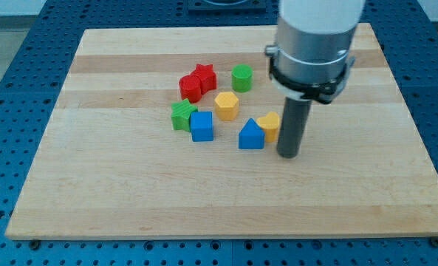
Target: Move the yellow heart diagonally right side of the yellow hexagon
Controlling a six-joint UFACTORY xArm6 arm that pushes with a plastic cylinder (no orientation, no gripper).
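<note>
The yellow heart (270, 124) lies right of the board's middle, partly hidden behind my rod. It touches a blue triangular block (251, 136) on its left. The yellow hexagon (227, 106) sits up and to the left of the heart, apart from it. My tip (288, 154) rests on the board just right of and slightly below the heart, close against it.
A red star (204, 76) and a red round block (190, 88) sit together at the upper left of the group. A green cylinder (241, 77) is above the hexagon. A green star (182, 115) touches a blue cube (201, 125). The wooden board (93, 185) lies on a blue pegboard.
</note>
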